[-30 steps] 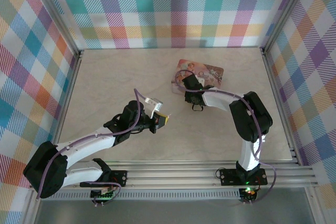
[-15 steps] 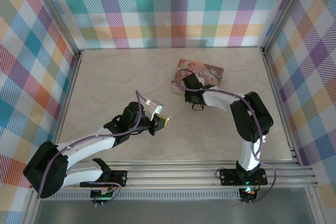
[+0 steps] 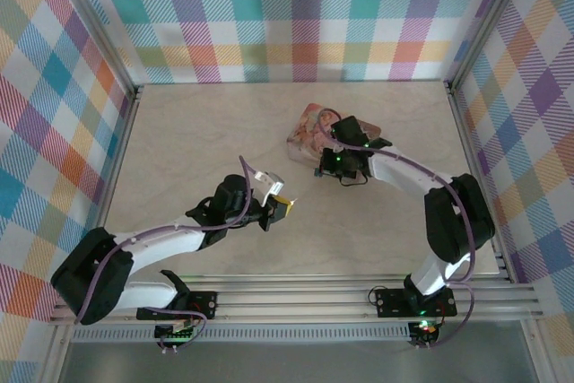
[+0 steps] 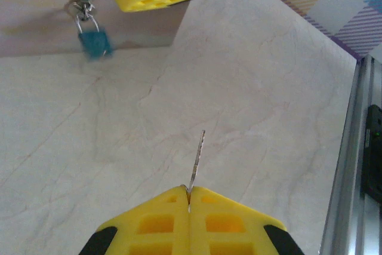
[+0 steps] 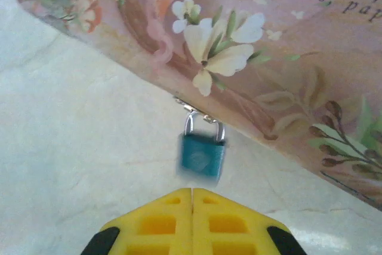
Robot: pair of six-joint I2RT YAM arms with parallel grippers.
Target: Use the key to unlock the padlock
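The padlock (image 5: 203, 154) is a small blue lock with a silver shackle. It hangs, blurred, from the metal clasp (image 5: 194, 110) on the edge of the pink illustrated box (image 5: 286, 40). Just below it my right gripper (image 5: 191, 192) is shut with nothing between its fingers. My left gripper (image 4: 189, 192) is shut on the key (image 4: 197, 158), whose thin blade sticks out ahead over the table. From the left wrist the padlock (image 4: 94, 43) hangs far ahead, up and to the left. In the top view the left gripper (image 3: 285, 208) is in front and to the left of the right gripper (image 3: 327, 166).
The pink box (image 3: 309, 125) sits toward the back of the beige marble table (image 3: 197, 132), tipped at an angle. Plaid walls close in three sides. A metal rail (image 4: 358, 147) runs along the table's edge.
My right gripper has closed and its arm has swung out to the right. The pink box has shifted and tipped toward the left. The left gripper with the key has edged slightly right.
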